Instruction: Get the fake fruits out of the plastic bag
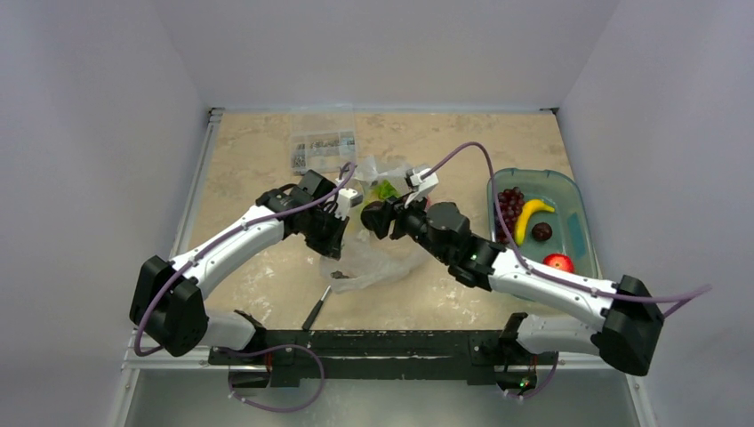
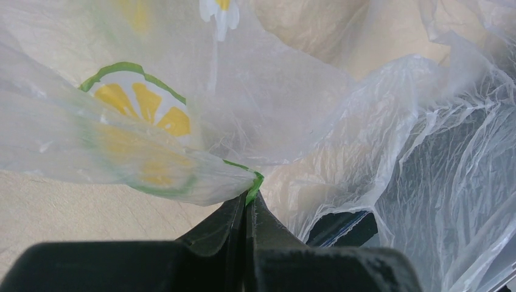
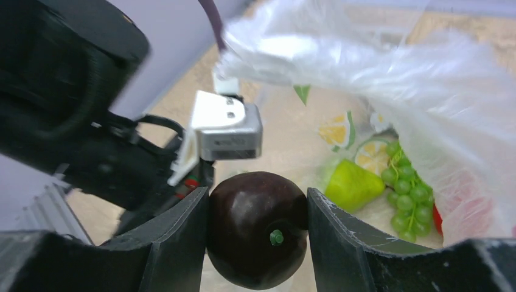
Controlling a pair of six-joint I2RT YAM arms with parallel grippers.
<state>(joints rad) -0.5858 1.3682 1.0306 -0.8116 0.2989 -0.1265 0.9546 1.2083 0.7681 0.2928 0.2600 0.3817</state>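
**Dark plum [image 3: 251,207] clamped in the right claw [image 3: 258,226] at the mouth of the plastic bag [image 1: 381,260].**
The left claw [image 2: 248,199] is pinched together on a printed edge of the bag, at the centre of the tabletop [image 1: 258,169]. Green grapes [image 3: 409,190] and a green fruit [image 3: 352,184] are seen inside, at 2 o'clock of the plum. A banana [image 1: 531,216] lies in a tub [image 1: 566,189] at 3 o'clock.

From above, the light is soft and even; the white walls [image 1: 89,133] glow and the table [image 1: 258,169] carries only faint, diffuse shadows. Detail is slightly soft, yet lines run straight out to the edges. In the left wrist view the plastic bag [image 2: 426,152] is brightly backlit, blurred at nine o'clock, crisper at three; the left gripper [image 2: 248,204] sits dark at six. In the right wrist view the dark plum [image 3: 255,228] is sharp with a dull sheen, while the bag at one o'clock blows out white.
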